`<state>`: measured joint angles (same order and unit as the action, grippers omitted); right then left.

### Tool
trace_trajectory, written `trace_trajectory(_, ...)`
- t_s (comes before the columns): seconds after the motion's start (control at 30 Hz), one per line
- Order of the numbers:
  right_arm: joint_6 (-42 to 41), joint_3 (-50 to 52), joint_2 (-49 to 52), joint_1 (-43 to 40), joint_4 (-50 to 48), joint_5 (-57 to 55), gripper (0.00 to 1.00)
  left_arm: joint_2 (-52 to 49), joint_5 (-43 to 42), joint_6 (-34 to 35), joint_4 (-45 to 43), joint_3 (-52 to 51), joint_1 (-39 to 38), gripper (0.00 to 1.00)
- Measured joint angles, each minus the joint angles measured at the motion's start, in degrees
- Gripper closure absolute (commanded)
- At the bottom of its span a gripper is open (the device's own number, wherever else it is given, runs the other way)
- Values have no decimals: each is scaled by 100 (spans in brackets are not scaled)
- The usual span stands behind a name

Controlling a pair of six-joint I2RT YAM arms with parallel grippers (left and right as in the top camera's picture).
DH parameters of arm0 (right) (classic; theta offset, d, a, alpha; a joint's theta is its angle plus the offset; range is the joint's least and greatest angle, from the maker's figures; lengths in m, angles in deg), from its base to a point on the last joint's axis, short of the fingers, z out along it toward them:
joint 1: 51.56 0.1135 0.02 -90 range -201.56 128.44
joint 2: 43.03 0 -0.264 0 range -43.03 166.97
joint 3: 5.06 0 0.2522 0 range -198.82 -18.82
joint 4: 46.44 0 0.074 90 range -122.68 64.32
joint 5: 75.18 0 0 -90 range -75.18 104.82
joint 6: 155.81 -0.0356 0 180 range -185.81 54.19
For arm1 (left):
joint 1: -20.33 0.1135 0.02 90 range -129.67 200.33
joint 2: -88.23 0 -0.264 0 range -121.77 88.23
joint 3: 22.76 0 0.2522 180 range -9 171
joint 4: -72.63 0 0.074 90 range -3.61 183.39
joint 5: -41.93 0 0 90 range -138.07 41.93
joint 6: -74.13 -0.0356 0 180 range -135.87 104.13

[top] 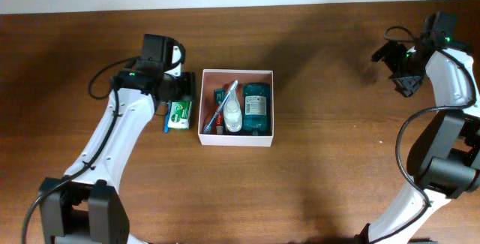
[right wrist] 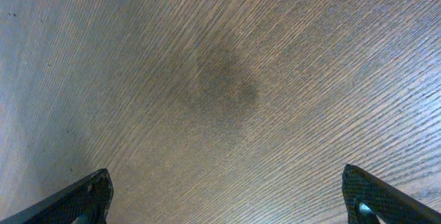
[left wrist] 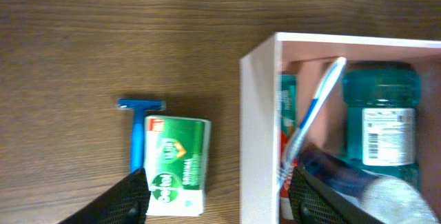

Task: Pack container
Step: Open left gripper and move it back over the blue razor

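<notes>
One container (top: 235,142), one carton (top: 179,114), one razor (left wrist: 136,141), one toothbrush (left wrist: 318,102), one tube (left wrist: 286,103), one teal bottle (top: 256,107), one white bottle (top: 234,118).

Soft, even light; faint shadows on the table (top: 315,184); left wrist view's near edge blurred, perhaps defocus.

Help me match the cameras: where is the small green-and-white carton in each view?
Overhead: carton left of centre, just outside the container's left wall.
Left wrist: carton at the bottom, left of centre, beside the blue razor.
Right wrist: not in it.
Shared landmark: the container's white left wall.
</notes>
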<state>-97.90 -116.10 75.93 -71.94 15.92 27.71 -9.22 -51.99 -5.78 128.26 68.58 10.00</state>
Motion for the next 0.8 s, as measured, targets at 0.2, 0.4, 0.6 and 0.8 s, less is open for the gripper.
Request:
trace_trajectory(0.2,0,0,0,0,-2,0,1,2,101,4,81,0,284,30)
trace_trajectory(0.4,-2,0,0,0,0,0,1,2,236,13,74,-39,433,29)
trace_trajectory(0.6,0,0,0,0,-2,0,1,2,619,249,9,-334,555,29)
trace_trajectory(0.8,0,0,0,0,-2,0,1,2,741,308,-227,-555,562,29)
